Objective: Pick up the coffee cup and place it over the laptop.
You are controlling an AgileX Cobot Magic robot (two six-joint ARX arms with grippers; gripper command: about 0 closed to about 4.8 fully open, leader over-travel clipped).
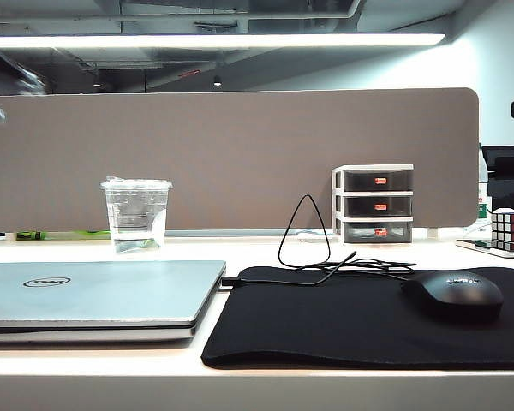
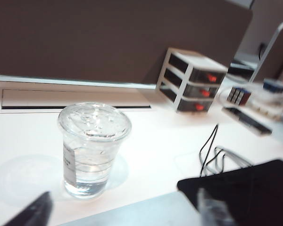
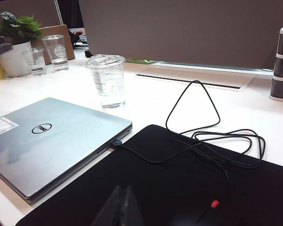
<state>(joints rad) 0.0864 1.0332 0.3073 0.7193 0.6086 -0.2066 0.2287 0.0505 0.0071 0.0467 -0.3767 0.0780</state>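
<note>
Our left gripper [image 2: 122, 214] has its jaws wide, holding nothing, with the cup [image 2: 94, 148] upright on the desk ahead at 12 o'clock, apart from them. Our right gripper [image 3: 119, 211] hangs over the pad [image 3: 179, 188]; its jaws are shut on nothing. The cup stands just behind the laptop [image 1: 94, 295]. We judge a hard squeeze could buckle its thin wall or tip it. Both grippers are cut off at the frame edge.
</note>
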